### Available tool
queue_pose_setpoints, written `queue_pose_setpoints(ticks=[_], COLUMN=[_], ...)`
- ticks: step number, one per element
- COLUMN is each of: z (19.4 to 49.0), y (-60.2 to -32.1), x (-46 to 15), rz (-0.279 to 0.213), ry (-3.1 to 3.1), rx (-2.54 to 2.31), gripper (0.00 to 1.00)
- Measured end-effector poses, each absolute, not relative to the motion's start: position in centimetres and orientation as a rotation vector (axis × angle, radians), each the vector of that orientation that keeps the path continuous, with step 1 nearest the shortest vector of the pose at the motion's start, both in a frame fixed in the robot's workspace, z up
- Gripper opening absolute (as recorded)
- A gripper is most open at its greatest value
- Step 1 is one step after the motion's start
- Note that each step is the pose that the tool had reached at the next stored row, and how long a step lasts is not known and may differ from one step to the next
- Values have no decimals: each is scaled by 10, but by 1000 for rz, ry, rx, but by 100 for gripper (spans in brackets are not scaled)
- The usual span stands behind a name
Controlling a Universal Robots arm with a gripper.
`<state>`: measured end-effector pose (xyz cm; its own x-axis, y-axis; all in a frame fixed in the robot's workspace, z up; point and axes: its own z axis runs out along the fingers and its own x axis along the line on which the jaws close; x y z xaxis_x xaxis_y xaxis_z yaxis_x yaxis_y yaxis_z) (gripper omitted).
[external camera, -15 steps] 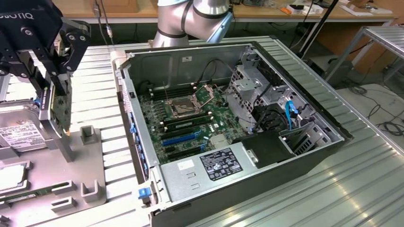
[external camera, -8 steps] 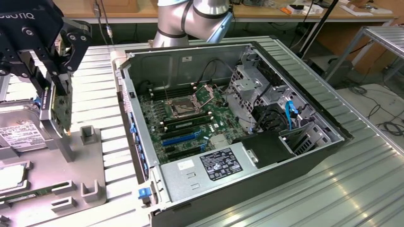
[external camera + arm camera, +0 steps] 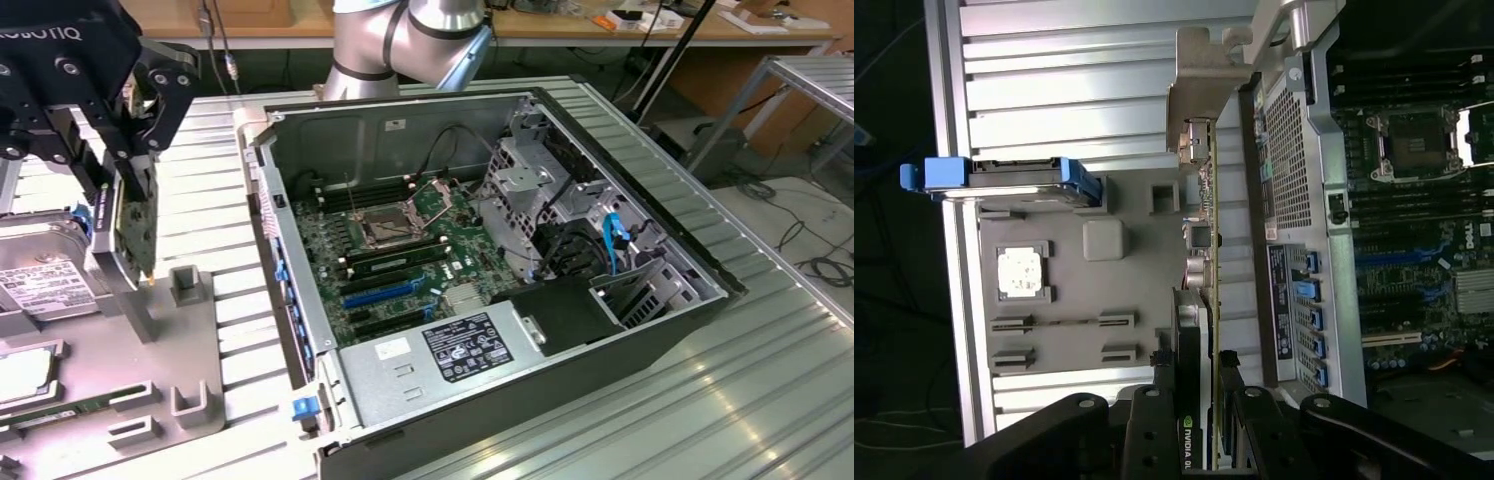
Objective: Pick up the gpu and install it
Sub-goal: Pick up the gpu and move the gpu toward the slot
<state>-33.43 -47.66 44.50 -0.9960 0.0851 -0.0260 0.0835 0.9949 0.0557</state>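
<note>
the black end effector (image 3: pixel 118 172) is clenched on the gpu (image 3: pixel 134 230), squeezing the card from both flat sides. in the wrist view the end effector (image 3: pixel 1199 405) grips the gpu (image 3: pixel 1192 330) at its black shroud end, and the silver bracket is at the far end, away from the grip. the card hangs on edge, a thin green board with a black plastic shroud. it's over the matte grey tray (image 3: pixel 174 350) at the exterior view's left, just beside the open computer case (image 3: pixel 534 410). can't tell if its low end touches the tray.

the tray is moulded with little raised slots and pockets. a boxy silver hard drive (image 3: pixel 40 280) with a white label sits in it, plus a narrow green ram stick (image 3: pixel 67 405) and, in the wrist view, a square cpu chip (image 3: pixel 1021 272).

the case lies on its side, dark sheet metal. inside are the green motherboard (image 3: pixel 400 250), a square metal cpu socket (image 3: pixel 387 228), blue slots (image 3: pixel 380 292) and a grey power supply (image 3: pixel 454 345) with a black label.

everything sits on a ribbed aluminium bench (image 3: pixel 747 400), shiny with glare. behind it the silver arm (image 3: pixel 400 40) rises. there's a wooden desk (image 3: pixel 601 30) at the back and loose cables (image 3: pixel 821 265) on the pale floor (image 3: pixel 787 200).
</note>
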Motion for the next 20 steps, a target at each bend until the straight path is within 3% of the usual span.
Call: queue_pose_setpoints(ticks=[20], z=[445], y=[-477], x=[-321], rz=[85], ry=[3109], rx=[131], gripper=[27])
